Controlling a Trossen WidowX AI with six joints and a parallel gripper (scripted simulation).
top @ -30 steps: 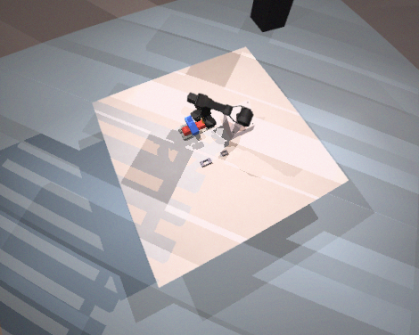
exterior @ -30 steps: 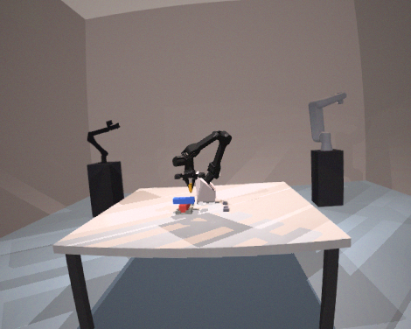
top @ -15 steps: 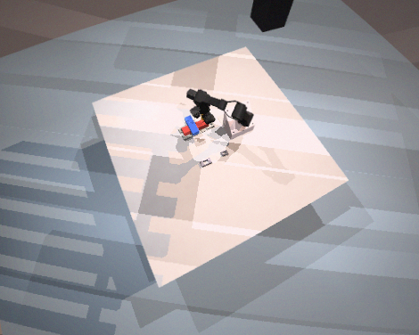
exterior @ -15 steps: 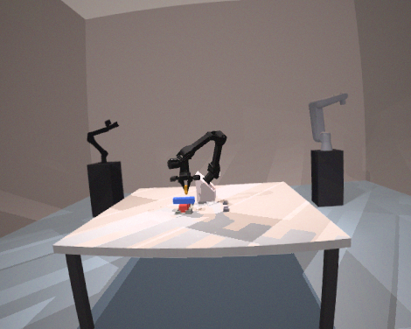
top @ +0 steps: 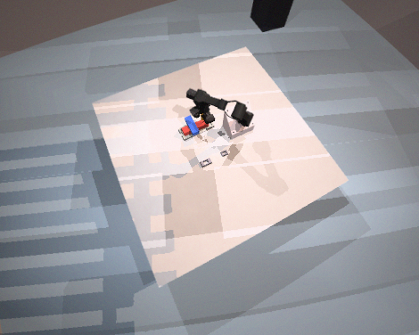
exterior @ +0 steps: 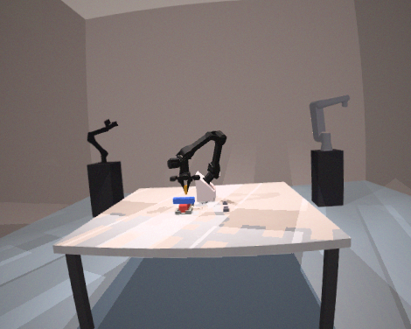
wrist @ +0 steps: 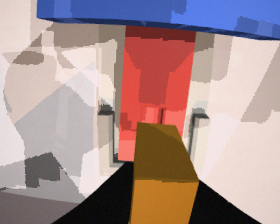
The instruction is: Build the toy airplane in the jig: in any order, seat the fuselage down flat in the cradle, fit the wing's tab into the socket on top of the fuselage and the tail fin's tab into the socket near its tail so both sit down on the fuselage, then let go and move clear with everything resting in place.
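The red fuselage (top: pixel 185 130) (exterior: pixel 184 207) (wrist: pixel 155 65) lies lengthwise in the pale cradle (wrist: pixel 106 142). The blue wing (top: pixel 192 125) (exterior: pixel 184 200) (wrist: pixel 160 11) lies crosswise on top of it. My gripper (exterior: pixel 185 190) (wrist: pixel 153 172) is shut on the orange tail fin (exterior: pixel 185 189) (wrist: pixel 161 155) and holds it above the tail end of the fuselage. In the wrist view the socket near the tail shows just past the fin's lower end, partly hidden by it. The fin's tab and the joint under the wing are hidden.
Two small dark-rimmed holders (top: pixel 206 162) (top: pixel 225 153) (exterior: pixel 226 209) stand on the table (top: pixel 253 208) (exterior: pixel 270 233) beside the cradle. A pale wedge-shaped stand (top: pixel 234 130) (exterior: pixel 205 192) is at the arm's base.
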